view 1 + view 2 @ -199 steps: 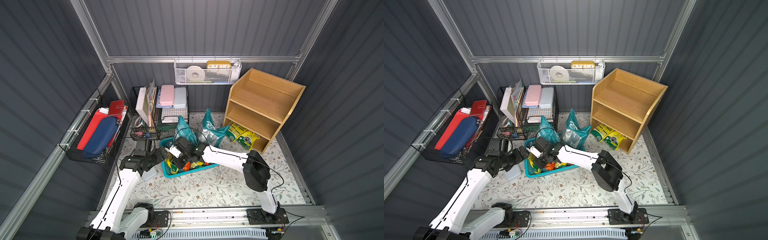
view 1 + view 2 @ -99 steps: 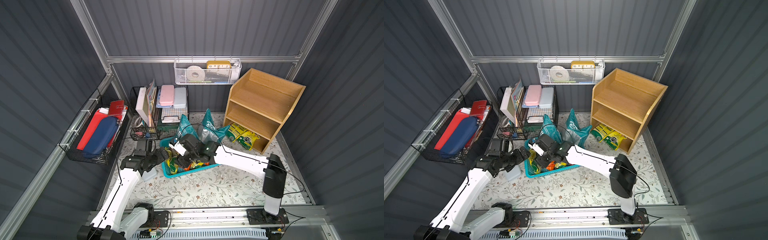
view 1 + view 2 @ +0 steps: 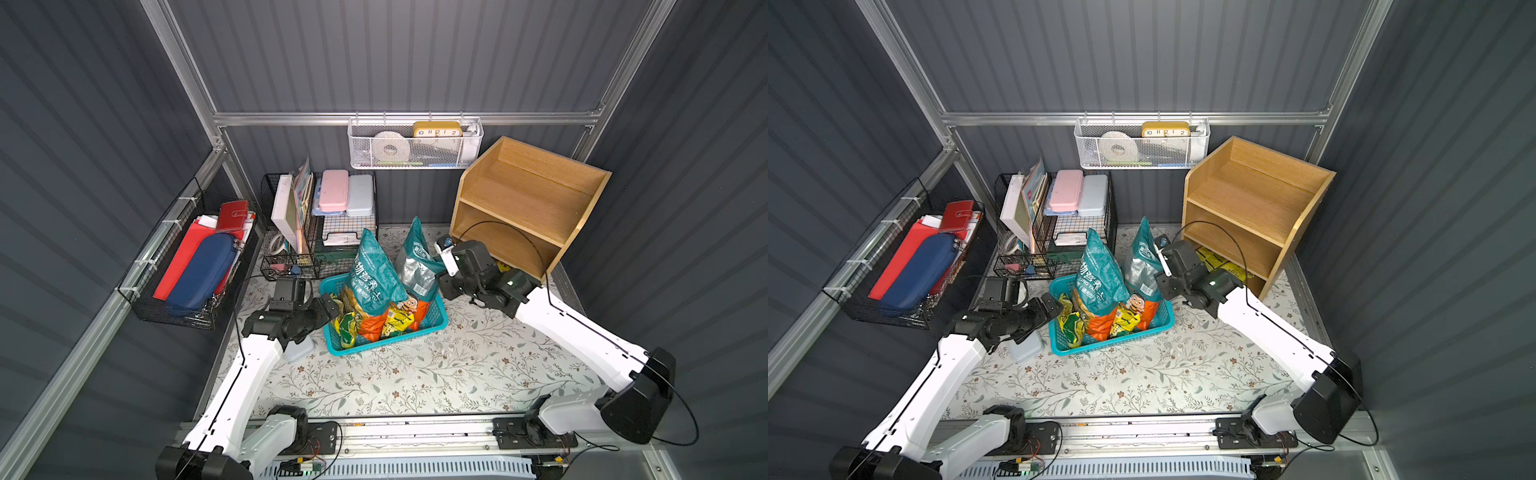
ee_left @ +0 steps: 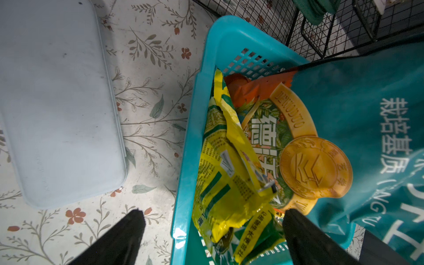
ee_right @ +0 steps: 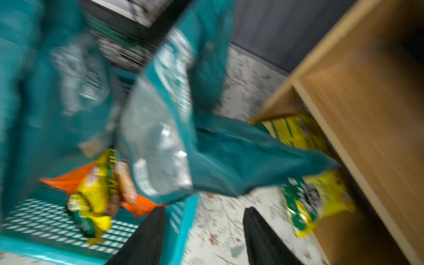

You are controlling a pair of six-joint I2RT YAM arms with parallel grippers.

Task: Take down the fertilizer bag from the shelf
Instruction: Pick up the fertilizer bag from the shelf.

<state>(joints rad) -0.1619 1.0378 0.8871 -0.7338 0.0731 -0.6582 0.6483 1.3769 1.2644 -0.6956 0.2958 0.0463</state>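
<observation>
**A:** Counts, left to right?

**B:** One left gripper [image 4: 214, 212], fingers spread wide and empty, straddling the wall of one teal basket [image 3: 395, 337]. One pale-blue case [image 4: 57, 103] lies just beside it on the floral mat [image 3: 415, 374].

**A:** Inside?

**B:** Two teal bags [image 3: 374, 274] [image 3: 415, 262] stand up among yellow and orange packets [image 3: 397, 322].

**A:** Further right?

**B:** One right gripper [image 5: 203, 211], jaws apart, holding nothing, between the basket and one wooden shelf [image 3: 528, 195]. Two yellow-green fertilizer bags [image 5: 298, 135] [image 5: 321, 197] lie in its lowest tier, and the right arm [image 3: 573, 332] stands in front of that tier
</observation>
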